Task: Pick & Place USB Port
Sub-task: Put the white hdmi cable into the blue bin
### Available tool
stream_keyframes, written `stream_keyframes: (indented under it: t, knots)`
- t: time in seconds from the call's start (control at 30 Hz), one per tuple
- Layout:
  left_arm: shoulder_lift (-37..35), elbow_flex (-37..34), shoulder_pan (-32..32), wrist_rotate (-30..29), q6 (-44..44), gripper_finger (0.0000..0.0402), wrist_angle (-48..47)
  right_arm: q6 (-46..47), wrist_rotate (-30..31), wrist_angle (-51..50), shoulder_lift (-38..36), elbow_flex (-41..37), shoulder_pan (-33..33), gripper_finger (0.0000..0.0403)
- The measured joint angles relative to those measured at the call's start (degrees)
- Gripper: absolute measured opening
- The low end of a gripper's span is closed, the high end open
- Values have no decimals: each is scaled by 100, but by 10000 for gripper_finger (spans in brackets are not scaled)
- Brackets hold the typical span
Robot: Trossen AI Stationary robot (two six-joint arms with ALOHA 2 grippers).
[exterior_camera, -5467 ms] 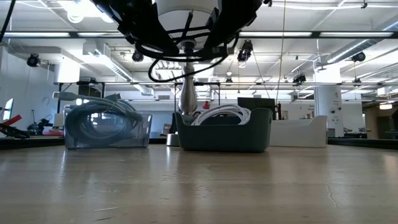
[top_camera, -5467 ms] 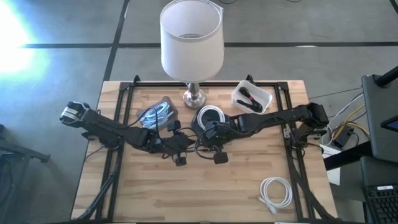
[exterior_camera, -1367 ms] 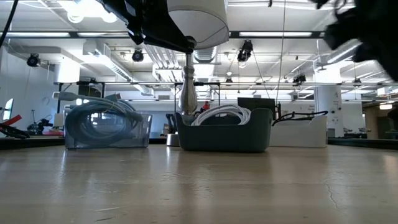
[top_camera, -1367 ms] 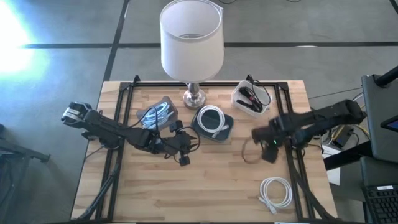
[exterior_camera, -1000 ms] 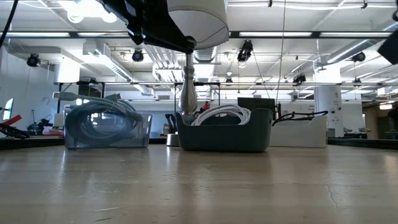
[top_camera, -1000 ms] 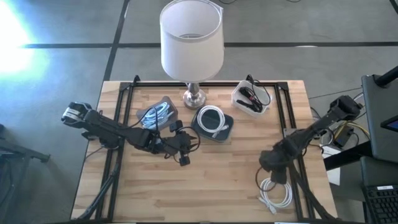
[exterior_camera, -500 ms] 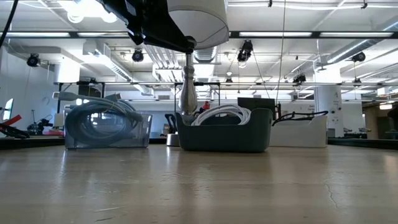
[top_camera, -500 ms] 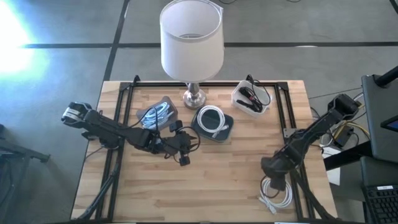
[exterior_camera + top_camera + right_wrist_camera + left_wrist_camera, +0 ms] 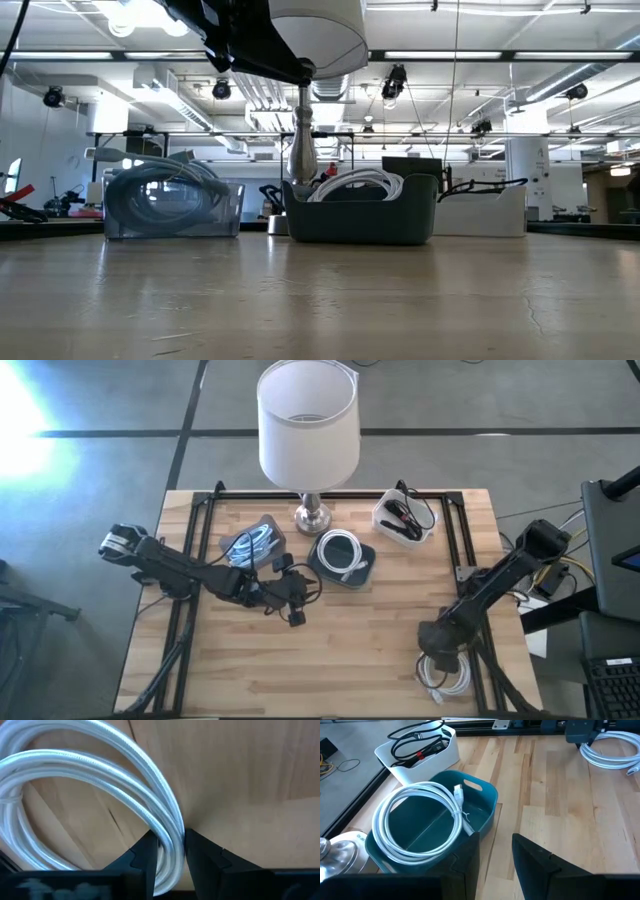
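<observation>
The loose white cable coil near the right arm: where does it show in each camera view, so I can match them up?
High view: the white cable coil lies at the table's near right corner, under the right gripper.
Low view: not in it.
Left wrist view: far across the table, in the picture's top right corner.
Right wrist view: across the frame's left and middle, strands between that gripper's fingers.
Shared landmark: the teal bin holding another white cable, also in the left wrist view.

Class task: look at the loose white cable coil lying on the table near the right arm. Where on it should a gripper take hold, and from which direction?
Grip the white cable coil across its bundled strands on one side of the loop, coming from straight above. It lies flat on the table, so only its top is free, and the strands lie together in a narrow band that fits between two fingers. The right gripper already straddles such a stretch.
</observation>
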Motion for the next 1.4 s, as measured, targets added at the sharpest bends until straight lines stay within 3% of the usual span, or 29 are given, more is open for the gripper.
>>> stream_keyframes:
  t: [0.3, 0.57, 0.9, 1.17, 1.4]
  knots:
    - [0, 1, 0, -1, -18, 117, -2, -93, -52, -156, 553, 224, -15, 90]
    - [0, -5, 0, -1, -20, 117, -1, -676, 179, -278, 392, 337, -32, 34]
    - [4, -91, 0, -1, -20, 117, 0, -1169, 1730, -363, 60, 1052, -665, 33]
    - [4, -91, 0, -1, -20, 117, 15, -1707, 3649, -423, 185, 2194, -1484, 37]
    - [4, -91, 0, -1, -17, 117, 46, -3316, 4867, -847, 565, 3539, -2221, 37]
